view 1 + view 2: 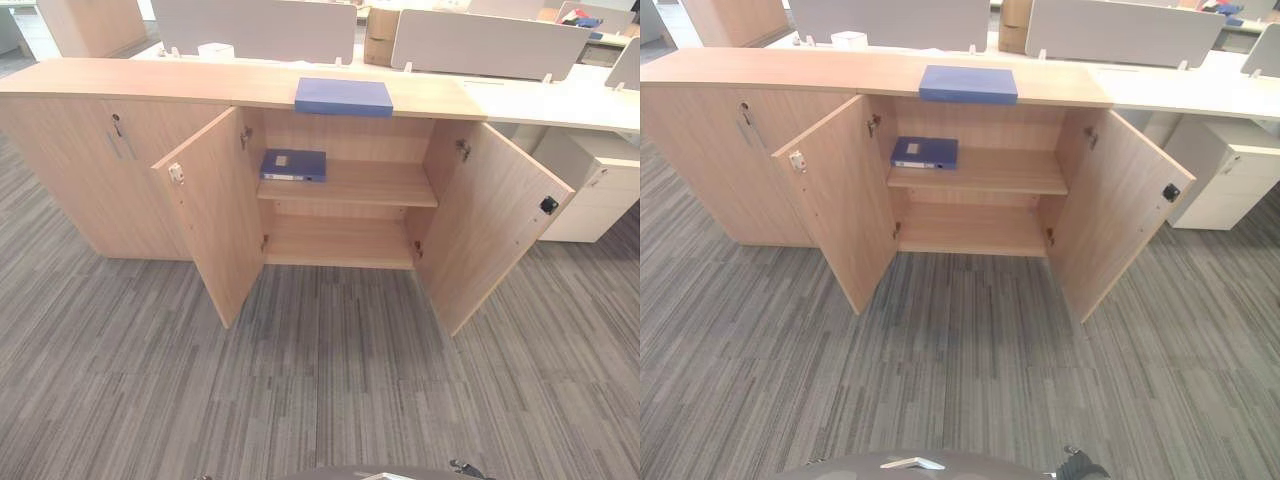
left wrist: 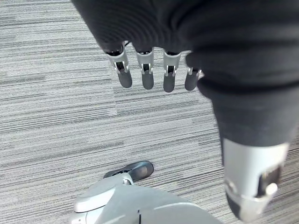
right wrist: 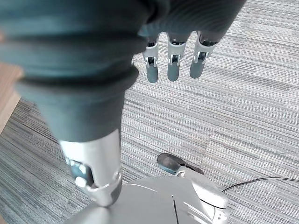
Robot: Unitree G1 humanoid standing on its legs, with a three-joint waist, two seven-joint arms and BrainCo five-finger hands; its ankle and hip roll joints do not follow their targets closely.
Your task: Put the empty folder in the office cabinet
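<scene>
Blue folder lies flat on the cabinet top at twelve o'clock, above the open doors, well apart from my fingers. A second blue folder rests on the upper shelf. My left hand and right hand hang over the carpet, fingers straight, spread, holding nothing.

No legible text, label or number on anything.
</scene>
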